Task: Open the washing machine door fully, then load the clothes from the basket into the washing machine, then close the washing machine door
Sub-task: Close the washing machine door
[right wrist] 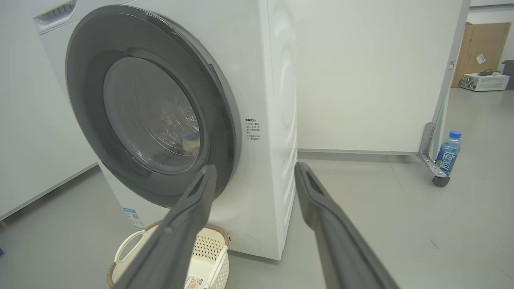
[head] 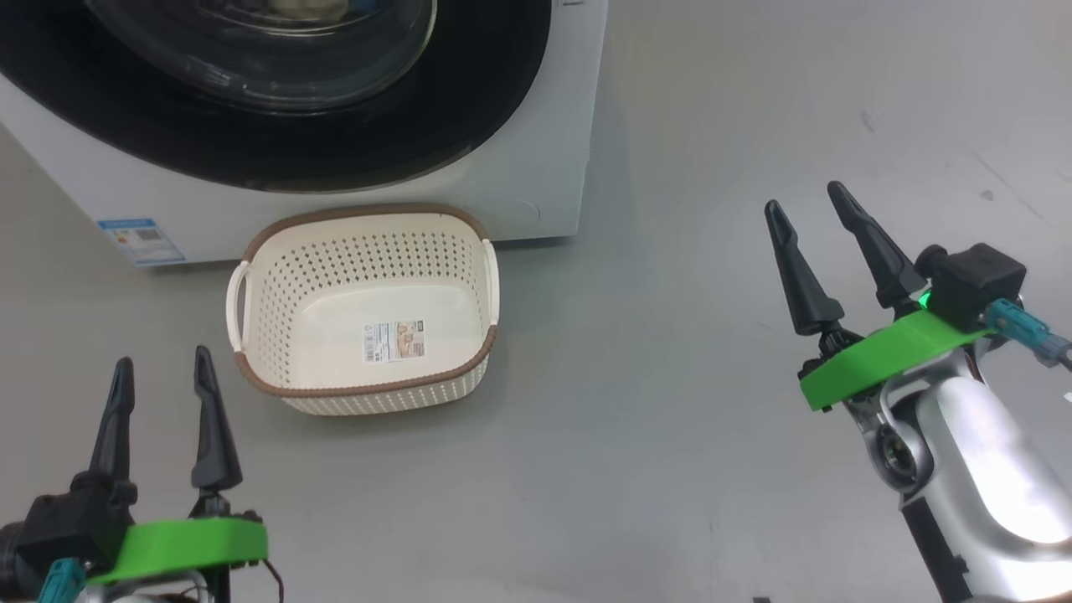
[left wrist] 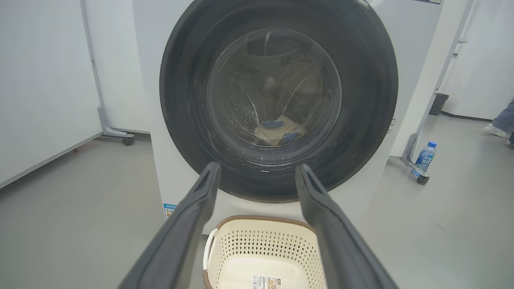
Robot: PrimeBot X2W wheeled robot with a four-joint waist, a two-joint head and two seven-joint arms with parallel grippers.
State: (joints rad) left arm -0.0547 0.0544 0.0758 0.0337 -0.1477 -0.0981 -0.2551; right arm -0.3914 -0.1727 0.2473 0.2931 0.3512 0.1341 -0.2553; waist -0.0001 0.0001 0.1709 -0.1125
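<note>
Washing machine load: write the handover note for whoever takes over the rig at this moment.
Left gripper: open, empty, beside the basket.
Right gripper: open, empty, over the floor right of the washing machine.
Clothes: inside the drum.
Basket: empty, before the machine.
Washing machine door: looks shut.
Done: all three steps, it seems.
To do: only confirm the latch.

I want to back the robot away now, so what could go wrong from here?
The door looks shut with the clothes inside, but whether it latched can't be told. The empty basket sits near the open left gripper; a careless swing might knock it. A bottle stands by a partition wheel, well out of the right gripper's reach.
</note>
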